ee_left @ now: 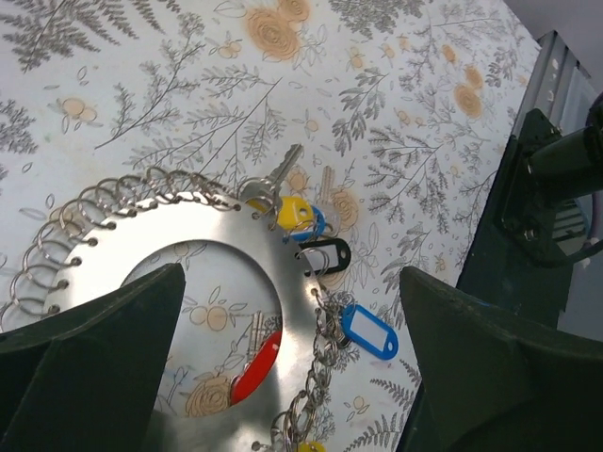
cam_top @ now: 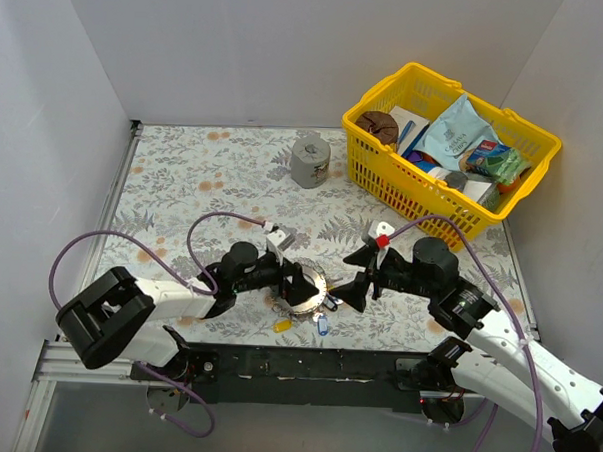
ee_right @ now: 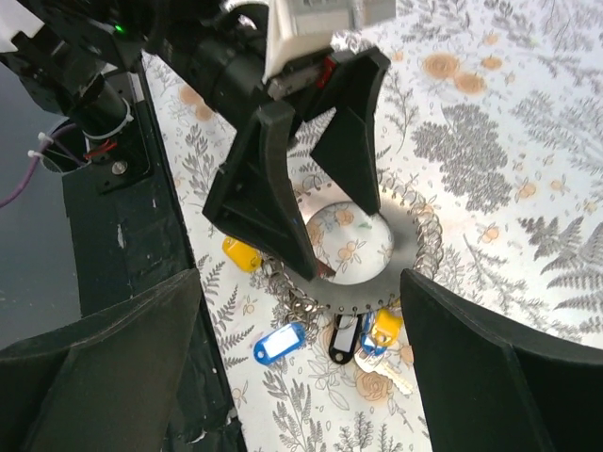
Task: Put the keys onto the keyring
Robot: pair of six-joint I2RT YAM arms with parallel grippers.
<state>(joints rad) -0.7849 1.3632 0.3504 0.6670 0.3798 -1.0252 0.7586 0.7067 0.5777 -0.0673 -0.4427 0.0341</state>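
keyring (ee_left: 219, 234), a flat shiny grey disc with a wide hole and wire loops round its rim, lies on the floral table (cam_top: 203, 182) under the spread left gripper (cam_top: 297, 281). blue, yellow, red and black-tagged keys (ee_left: 369, 331) cluster at its edge. right gripper (cam_top: 362, 277) hovers beside it, jaws apart.

We log a yellow basket (cam_top: 395, 188) of snack packets (cam_top: 454, 133) far right, a grey paper roll beside it, both on floral cloth (cam_top: 183, 181).
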